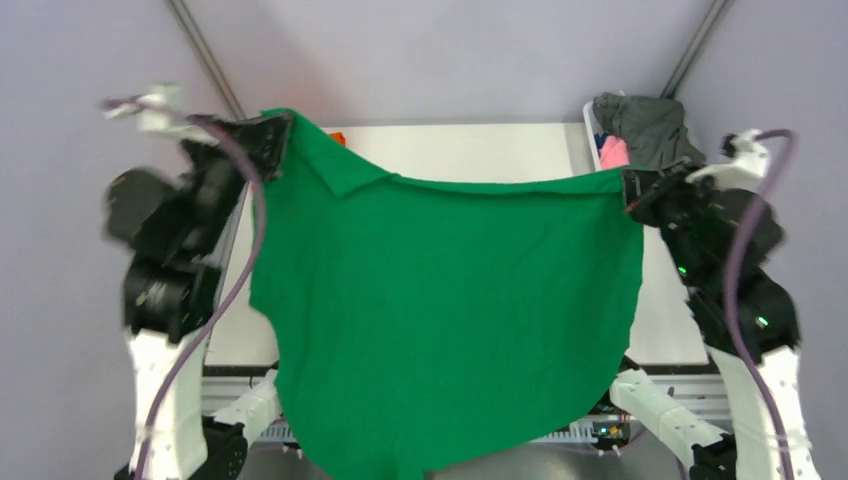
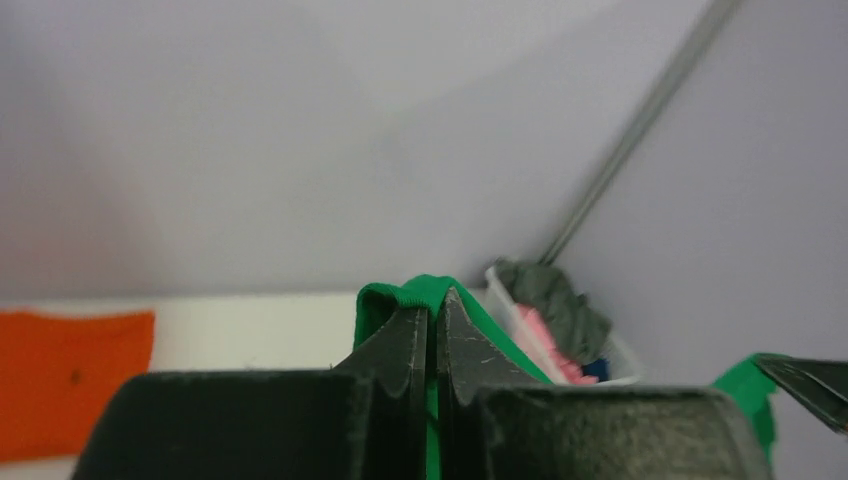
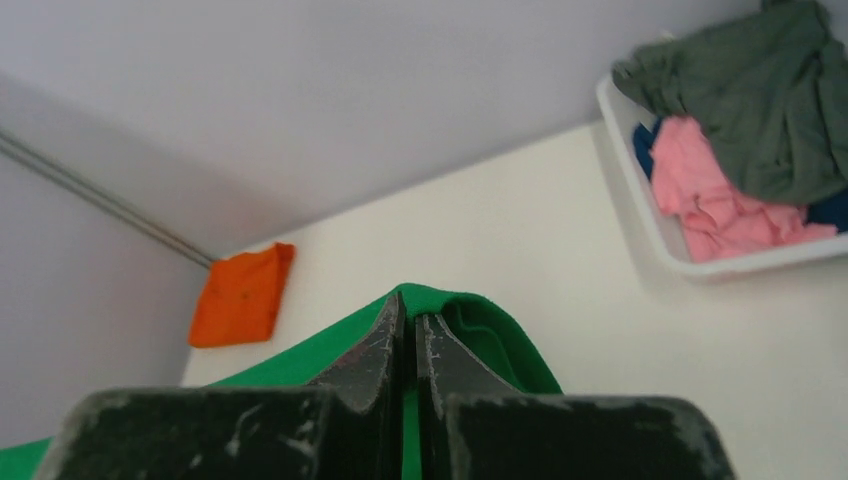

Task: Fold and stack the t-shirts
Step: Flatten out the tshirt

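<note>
Green t-shirt (image 1: 440,300) spread left-right, draping down; left end effector (image 2: 432,310) and right end effector (image 3: 408,320) clamp corners.

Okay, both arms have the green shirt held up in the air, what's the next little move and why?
Probably lower both arms together and lay the green t-shirt flat on the table. The left gripper and right gripper are each shut on its upper edge, the cloth hangs spread between them, and it is not yet folded.

Five t-shirts (image 1: 440,300) — one basket (image 3: 760,262).
</note>
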### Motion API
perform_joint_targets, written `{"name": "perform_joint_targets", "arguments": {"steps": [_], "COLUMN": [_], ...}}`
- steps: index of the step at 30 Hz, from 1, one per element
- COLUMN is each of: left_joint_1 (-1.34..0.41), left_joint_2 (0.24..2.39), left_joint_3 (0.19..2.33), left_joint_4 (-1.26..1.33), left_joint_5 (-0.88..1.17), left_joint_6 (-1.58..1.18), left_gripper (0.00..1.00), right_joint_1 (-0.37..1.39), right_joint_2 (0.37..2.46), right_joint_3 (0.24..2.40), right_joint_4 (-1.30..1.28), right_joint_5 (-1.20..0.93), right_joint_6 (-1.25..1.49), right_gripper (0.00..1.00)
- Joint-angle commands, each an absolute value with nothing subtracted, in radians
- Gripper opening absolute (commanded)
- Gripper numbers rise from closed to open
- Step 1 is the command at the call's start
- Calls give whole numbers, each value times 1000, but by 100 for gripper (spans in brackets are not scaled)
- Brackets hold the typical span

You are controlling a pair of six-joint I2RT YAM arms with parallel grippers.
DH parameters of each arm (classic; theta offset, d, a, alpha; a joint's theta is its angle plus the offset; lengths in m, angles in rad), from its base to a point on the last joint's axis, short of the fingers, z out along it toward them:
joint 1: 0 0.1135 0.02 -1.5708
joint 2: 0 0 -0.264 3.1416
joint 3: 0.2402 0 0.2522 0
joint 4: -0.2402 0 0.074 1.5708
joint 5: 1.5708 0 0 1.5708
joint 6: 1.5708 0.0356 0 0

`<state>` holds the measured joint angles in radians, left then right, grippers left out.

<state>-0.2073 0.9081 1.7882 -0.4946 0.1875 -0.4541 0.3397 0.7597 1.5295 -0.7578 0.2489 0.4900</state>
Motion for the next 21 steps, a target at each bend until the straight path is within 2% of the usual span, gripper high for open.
{"name": "perform_joint_targets", "arguments": {"steps": [1, 6, 10, 15, 21], "left_joint_1": [-201, -200, -199, -195, -193], "left_joint_2": [1056, 1311, 1612, 1948, 2126], "left_joint_3": [1560, 1417, 1512, 1727, 1909], "left_joint_4": [-404, -288, -331, -418, -428], "left_joint_5": [-78, -94, -105, -90, -31], "left_joint_6": [-407, -345, -338, -346, -337], "left_gripper": [0, 0, 0, 0, 0], "right_joint_1": [348, 284, 196, 178, 155], "right_joint_2": [863, 1031, 1208, 1436, 1594], "right_joint_3": [1310, 1048, 921, 969, 1047], "right_joint_4": [-613, -377, -175, -103, -61], "right_joint_5": [445, 406, 247, 200, 216], "right_joint_6": [494, 538, 581, 566, 563], "right_gripper": [0, 0, 0, 0, 0]}}
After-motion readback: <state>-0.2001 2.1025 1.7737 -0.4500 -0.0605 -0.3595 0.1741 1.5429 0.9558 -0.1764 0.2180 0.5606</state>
